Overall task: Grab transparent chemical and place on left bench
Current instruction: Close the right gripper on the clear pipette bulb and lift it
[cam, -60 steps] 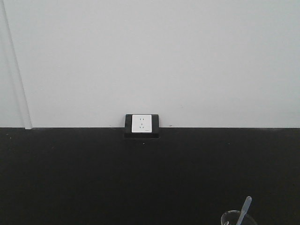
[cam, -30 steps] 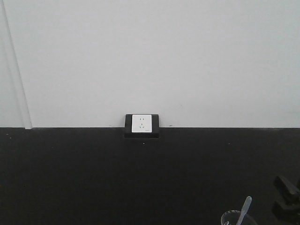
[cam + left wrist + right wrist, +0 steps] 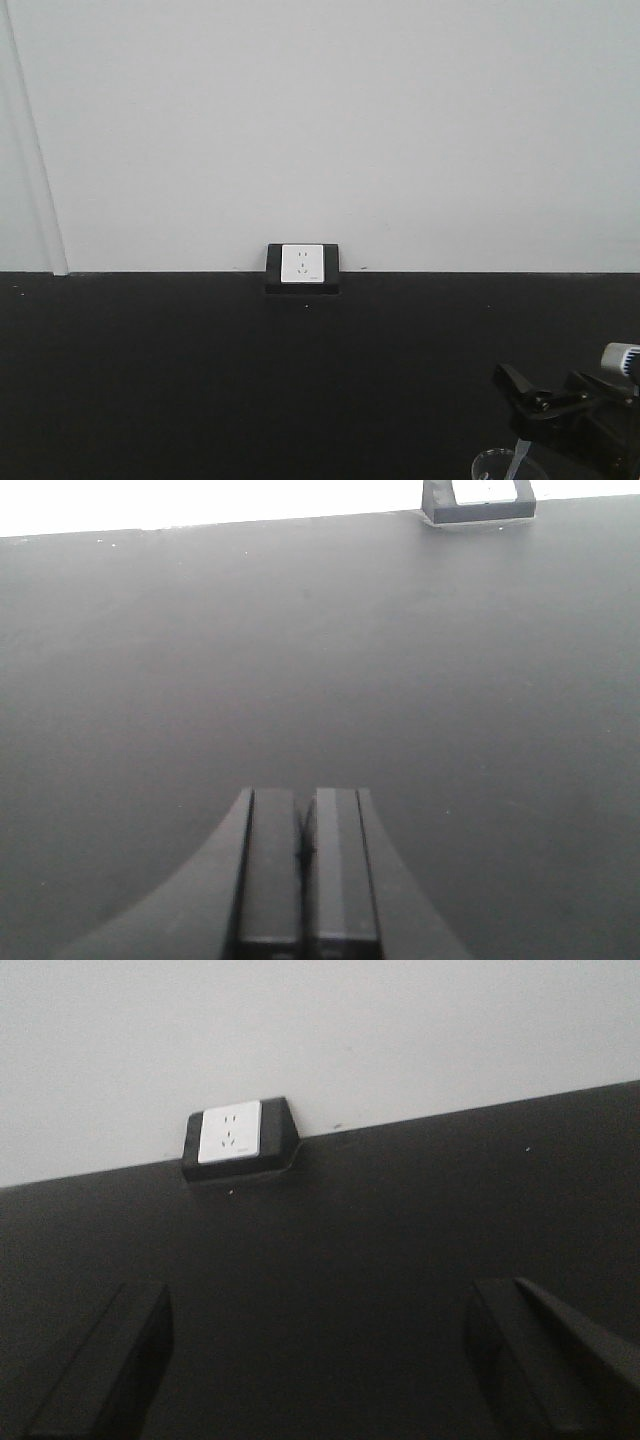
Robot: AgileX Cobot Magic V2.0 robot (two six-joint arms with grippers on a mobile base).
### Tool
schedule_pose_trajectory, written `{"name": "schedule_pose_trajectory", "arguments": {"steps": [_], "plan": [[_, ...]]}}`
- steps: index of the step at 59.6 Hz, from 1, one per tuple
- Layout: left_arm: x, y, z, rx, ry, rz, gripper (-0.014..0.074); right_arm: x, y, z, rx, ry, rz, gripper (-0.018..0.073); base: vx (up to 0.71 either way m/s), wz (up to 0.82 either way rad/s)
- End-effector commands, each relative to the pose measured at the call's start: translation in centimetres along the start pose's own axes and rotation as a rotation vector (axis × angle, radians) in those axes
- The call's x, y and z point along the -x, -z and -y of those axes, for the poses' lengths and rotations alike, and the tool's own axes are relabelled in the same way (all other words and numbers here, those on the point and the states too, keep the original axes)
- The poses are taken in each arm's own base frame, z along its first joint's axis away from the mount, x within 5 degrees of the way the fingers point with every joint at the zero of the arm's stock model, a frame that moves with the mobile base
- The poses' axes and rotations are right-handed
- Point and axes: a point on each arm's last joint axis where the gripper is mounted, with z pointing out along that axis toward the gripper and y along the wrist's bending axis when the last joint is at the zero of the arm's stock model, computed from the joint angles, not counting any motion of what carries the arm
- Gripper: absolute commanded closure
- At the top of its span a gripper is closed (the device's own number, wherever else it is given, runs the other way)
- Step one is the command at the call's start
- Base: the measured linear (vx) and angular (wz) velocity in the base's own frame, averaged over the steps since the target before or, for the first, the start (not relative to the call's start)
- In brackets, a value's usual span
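The transparent chemical (image 3: 492, 467), a small clear glass beaker, shows only as a rim at the bottom edge of the front view, right of centre. Only the top end of its pale stirrer (image 3: 519, 461) is covered by my right gripper (image 3: 515, 402), which hangs just above and to the right of the beaker. In the right wrist view the right gripper (image 3: 320, 1295) is wide open and empty; the beaker is out of that view. My left gripper (image 3: 303, 800) is shut and empty over bare counter. The left bench with the white bins is out of view.
A matte black counter (image 3: 250, 380) runs along a plain white wall. A white wall socket (image 3: 302, 263) in a black housing sits at the counter's back edge; it also shows in the right wrist view (image 3: 230, 1131) and the left wrist view (image 3: 478, 495).
My right gripper has come into the front view from the right and now covers only the top end of the stirrer. The beaker has not moved.
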Motion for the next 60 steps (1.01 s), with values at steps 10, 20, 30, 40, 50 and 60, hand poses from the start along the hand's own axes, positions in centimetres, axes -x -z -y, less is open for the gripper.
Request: {"name": "schedule_pose_trajectory", "arguments": {"steps": [10, 20, 30, 40, 50, 60], "plan": [[0.3, 0.1, 0.0, 0.002, 0.009, 0.081, 0.06, 0.0, -2.1, 0.3, 0.025, -0.022, 0.022, -0.0031, 0.0, 0.0], [0.3, 0.1, 0.0, 0.002, 0.009, 0.081, 0.06, -1.0, -2.4, 0.6, 0.009, -0.039, -0.029, -0.0029, 0.0, 0.0], [0.3, 0.1, 0.0, 0.002, 0.009, 0.081, 0.06, -1.2, -2.4, 0.7, 0.0, -0.097, -0.054, 0.0006, 0.0, 0.0], [0.3, 0.1, 0.0, 0.002, 0.009, 0.081, 0.06, -1.9, -2.4, 0.8, -0.018, -0.136, -0.131, 0.0087, 0.0, 0.0], [0.3, 0.1, 0.0, 0.002, 0.009, 0.081, 0.06, -1.8, -2.4, 0.6, 0.006, -0.117, -0.123, 0.0199, 0.0, 0.0], [0.3, 0.1, 0.0, 0.002, 0.009, 0.081, 0.06, -1.8, -2.4, 0.5, 0.009, -0.114, -0.122, 0.0387, 0.0, 0.0]]}}
